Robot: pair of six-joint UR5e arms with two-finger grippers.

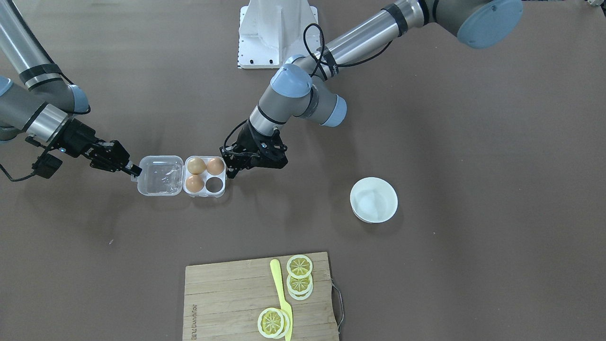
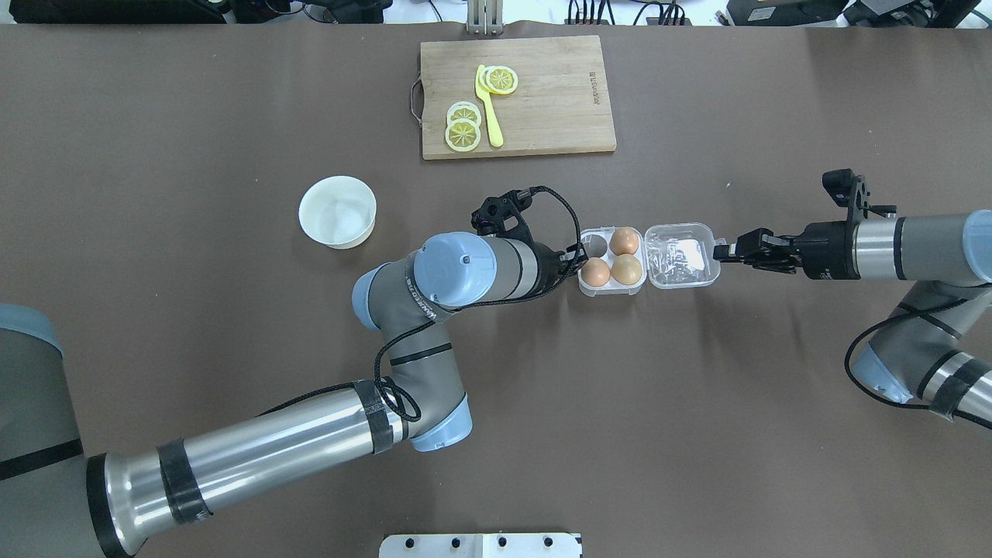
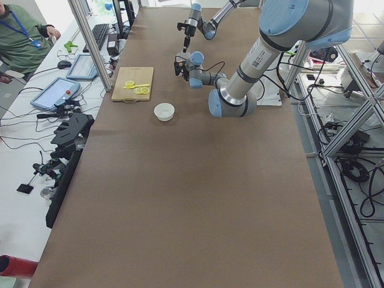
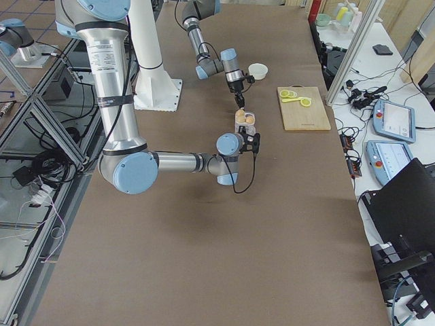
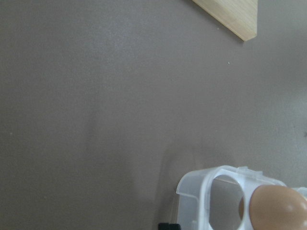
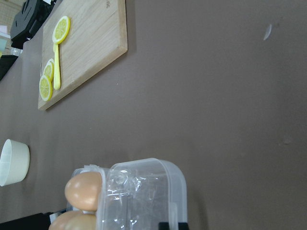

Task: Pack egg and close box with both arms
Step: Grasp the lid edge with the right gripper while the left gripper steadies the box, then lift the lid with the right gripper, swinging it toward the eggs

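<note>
Overhead exterior: left jaws hidden, state unclear; right jaws pinch box lid [image 2: 682, 256].

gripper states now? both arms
Left gripper: cannot tell; its tips sit at the clear plastic egg carton's tray side.
Right gripper: closed on that carton's open lid rim.
</note>
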